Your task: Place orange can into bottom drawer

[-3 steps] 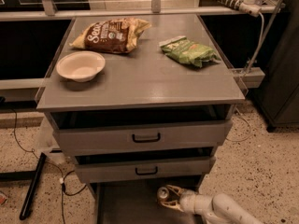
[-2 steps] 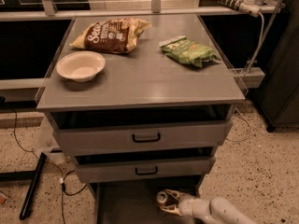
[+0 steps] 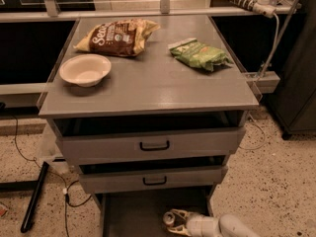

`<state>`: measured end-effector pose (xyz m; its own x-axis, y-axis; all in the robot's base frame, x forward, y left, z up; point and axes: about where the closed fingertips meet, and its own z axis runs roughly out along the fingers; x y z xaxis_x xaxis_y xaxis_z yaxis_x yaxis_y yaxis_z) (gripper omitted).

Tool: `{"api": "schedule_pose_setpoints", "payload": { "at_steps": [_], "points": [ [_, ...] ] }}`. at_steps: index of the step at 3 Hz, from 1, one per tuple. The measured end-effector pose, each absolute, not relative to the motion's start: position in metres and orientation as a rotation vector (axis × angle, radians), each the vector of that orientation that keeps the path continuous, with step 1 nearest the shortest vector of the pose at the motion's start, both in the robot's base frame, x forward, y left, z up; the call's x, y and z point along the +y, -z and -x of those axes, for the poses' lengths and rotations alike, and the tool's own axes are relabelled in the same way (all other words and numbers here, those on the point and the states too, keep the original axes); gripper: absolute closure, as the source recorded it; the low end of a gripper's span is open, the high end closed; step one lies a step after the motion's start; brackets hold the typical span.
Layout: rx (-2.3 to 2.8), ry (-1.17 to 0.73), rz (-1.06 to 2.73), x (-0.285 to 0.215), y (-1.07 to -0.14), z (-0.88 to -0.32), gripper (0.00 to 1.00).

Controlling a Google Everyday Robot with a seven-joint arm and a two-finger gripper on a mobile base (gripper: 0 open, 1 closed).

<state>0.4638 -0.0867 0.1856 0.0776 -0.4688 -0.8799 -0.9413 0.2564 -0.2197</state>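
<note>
A speckled floor and dark cupboards surround a grey cabinet (image 3: 148, 105), and every place here is given from that cabinet. In the one camera view, its tabletop (image 3: 163, 85) carries a white bowl (image 3: 85, 69) at the front left, a brown bag (image 3: 118, 37) at the back left and a green bag (image 3: 199, 55) at the back right. None of these matters to the job. Below the tabletop, the upper drawers (image 3: 197, 143) sit slightly ajar with their black handles facing out. At the cabinet's foot the bottom drawer (image 3: 131, 212) is pulled out, and the part of its flat floor that shows is bare. The gripper (image 3: 175, 218) reaches in from the cabinet's lower right, over the right part of that open tray. Its jaws appear clamped on the can (image 3: 169, 218), which lies tipped with its silver top facing left. I cannot tell whether the can touches the drawer floor or hangs just above it. The step in hand looks like the placing itself: the carry is over and the release is not yet made. The next move likely calls for parting the jaws to release the can inside the drawer walls. The arm would then lift out without knocking the middle drawer front above.
</note>
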Motion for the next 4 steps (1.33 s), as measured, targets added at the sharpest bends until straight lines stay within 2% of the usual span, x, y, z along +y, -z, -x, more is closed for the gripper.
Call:
{"api": "schedule_pose_setpoints", "payload": {
  "at_steps": [1,4],
  "points": [
    [1.545,-0.605,1.361,-0.0864,-0.1852,-0.4635,0.82],
    [1.544,-0.605,1.361,-0.0863,-0.1851,-0.4635,0.12]
  ]
}}
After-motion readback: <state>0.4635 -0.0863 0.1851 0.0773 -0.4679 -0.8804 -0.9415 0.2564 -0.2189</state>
